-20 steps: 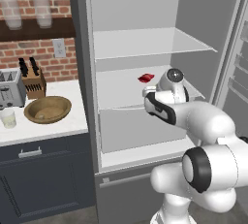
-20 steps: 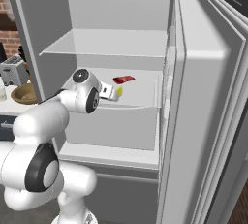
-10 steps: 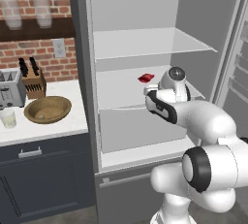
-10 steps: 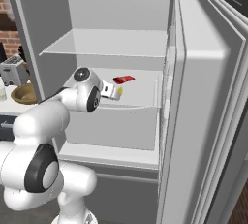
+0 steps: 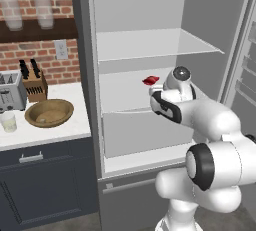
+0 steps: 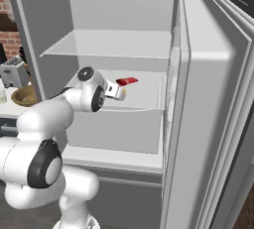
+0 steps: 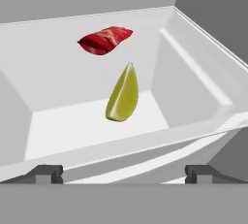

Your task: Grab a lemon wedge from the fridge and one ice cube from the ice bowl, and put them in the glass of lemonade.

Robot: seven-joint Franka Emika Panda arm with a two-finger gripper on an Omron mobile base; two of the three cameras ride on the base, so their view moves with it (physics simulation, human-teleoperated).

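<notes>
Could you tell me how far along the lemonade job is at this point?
Done: the fridge is open. In hand: the open claw faces the lemon wedge, lying beside a red item, not yet gripped. Left: the wedge and an ice cube from the ice bowl into the glass of lemonade.

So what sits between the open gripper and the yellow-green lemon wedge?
Bare white fridge shelf lies between the gripper and the lemon wedge, seen in the hand view.

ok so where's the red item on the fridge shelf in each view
left base view: red item mid-frame on the middle shelf, just left of the arm's wrist.
right base view: red item centre, on that shelf, right of the wrist.
hand view: red item upper centre, beyond the lemon wedge.
Shared landmark: the fridge middle shelf.
</notes>
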